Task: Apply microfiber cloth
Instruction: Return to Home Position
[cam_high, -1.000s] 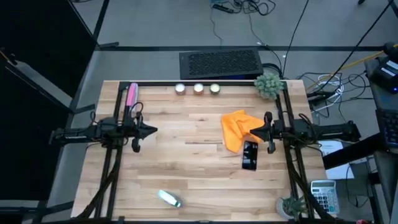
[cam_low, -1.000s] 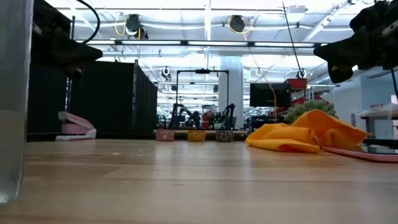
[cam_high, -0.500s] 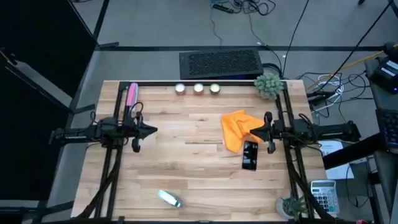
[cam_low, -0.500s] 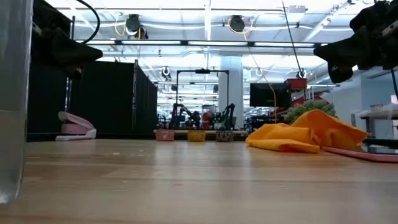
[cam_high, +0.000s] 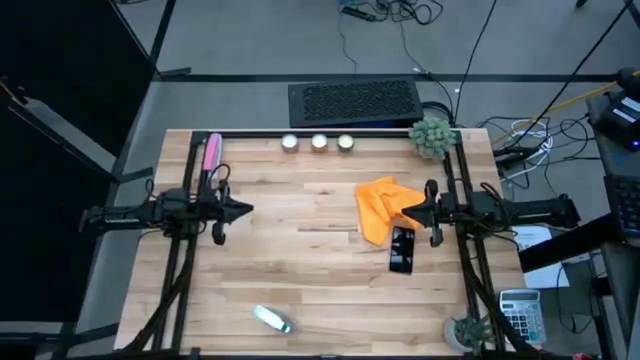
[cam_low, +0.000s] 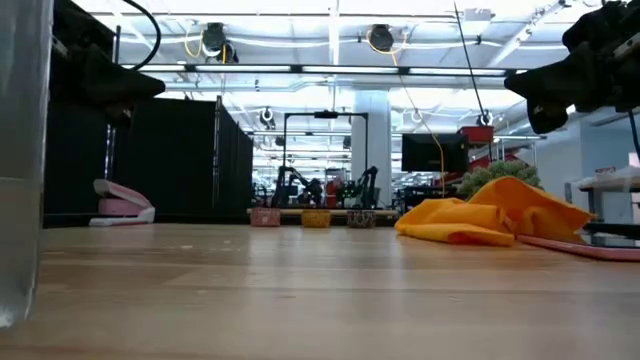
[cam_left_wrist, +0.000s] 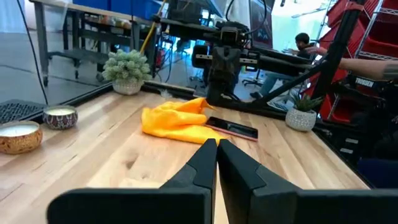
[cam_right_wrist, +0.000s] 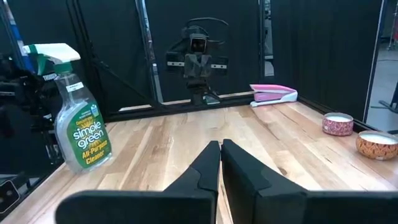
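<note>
cloth (cam_high: 378, 206) touching phone (cam_high: 402, 252), bottle (cam_high: 271, 319) well apart

The left pincer (cam_left_wrist: 216, 144), fingers pressed together, faces the crumpled microfiber cloth (cam_left_wrist: 176, 123) touching the phone (cam_left_wrist: 232, 129).

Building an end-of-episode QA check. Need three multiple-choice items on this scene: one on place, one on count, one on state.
1. Where on the table is the microfiber cloth?
A. At the near left corner
B. On the right half, against the smartphone's far end
C. Hanging off the edge

2. How many candles stand along the far edge?
A. One
B. Three
C. Five

3. What state are the left gripper and right gripper in?
A. Both shut, holding nothing
B. Both open
C. Right shut on the cloth

Answers:
1 B: the high view shows it bunched there, beside the phone.
2 B: three sit in a row.
3 A: each wrist view shows its gripper closed on nothing.
</note>
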